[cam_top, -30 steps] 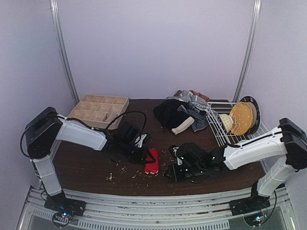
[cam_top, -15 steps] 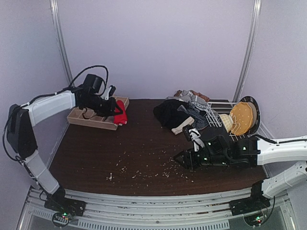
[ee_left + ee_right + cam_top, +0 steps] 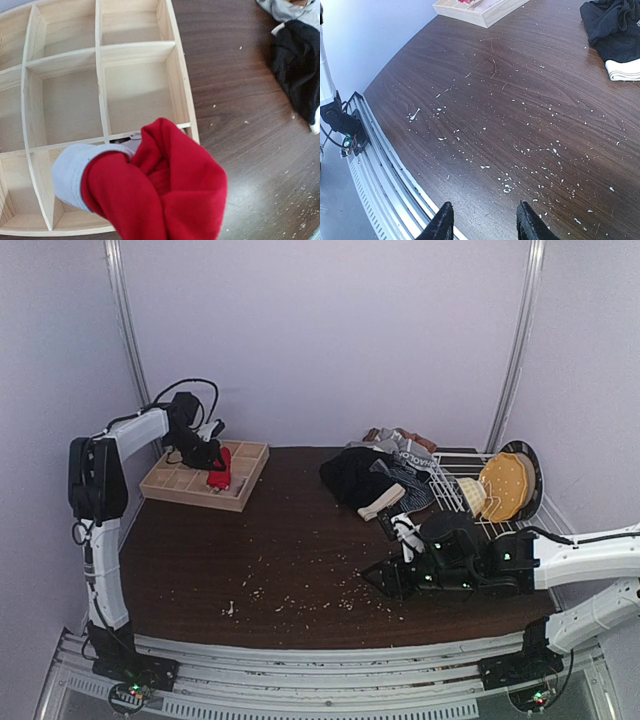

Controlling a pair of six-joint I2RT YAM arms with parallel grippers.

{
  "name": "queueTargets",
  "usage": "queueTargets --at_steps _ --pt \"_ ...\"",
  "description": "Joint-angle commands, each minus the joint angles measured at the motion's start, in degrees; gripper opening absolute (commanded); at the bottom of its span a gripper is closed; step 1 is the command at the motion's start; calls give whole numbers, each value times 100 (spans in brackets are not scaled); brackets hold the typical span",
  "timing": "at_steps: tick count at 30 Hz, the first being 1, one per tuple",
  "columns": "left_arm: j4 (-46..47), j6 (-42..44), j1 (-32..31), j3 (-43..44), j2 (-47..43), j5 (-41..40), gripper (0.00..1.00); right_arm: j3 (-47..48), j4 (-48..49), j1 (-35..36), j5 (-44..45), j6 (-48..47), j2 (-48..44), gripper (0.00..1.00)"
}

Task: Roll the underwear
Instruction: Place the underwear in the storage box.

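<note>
Red underwear (image 3: 170, 195): bunched roll, pale waistband showing | left hand (image 3: 206, 456) clamped on it | right hand (image 3: 484, 222) part-open, empty

Wooden grid tray (image 3: 190, 496) back left, wire rack (image 3: 452, 512) right, crumbs (image 3: 290, 598) on dark table (image 3: 300, 530)

You see the red underwear (image 3: 165, 200), bunched, pale waistband showing, above the tray (image 3: 102, 100). The other underwear (image 3: 365, 480) lies heaped at the back, just right of centre.
</note>
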Motion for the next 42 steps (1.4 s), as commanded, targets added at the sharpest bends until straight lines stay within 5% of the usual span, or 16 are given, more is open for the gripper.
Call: queueTargets --at_steps 1,21,30,42 --pt "-610 724 97 410 166 -360 0 -148 39 -33 -114 -154 -56 41" --pt "-923 1394 323 1252 901 -1554 0 -498 506 -29 -301 -141 156 41" --pt "-859 1301 364 1179 1210 -895 0 -408 578 -33 -321 -153 356 41" --pt "-962 1274 376 1276 1702 -1019 0 -357 543 -34 -317 -135 426 41"
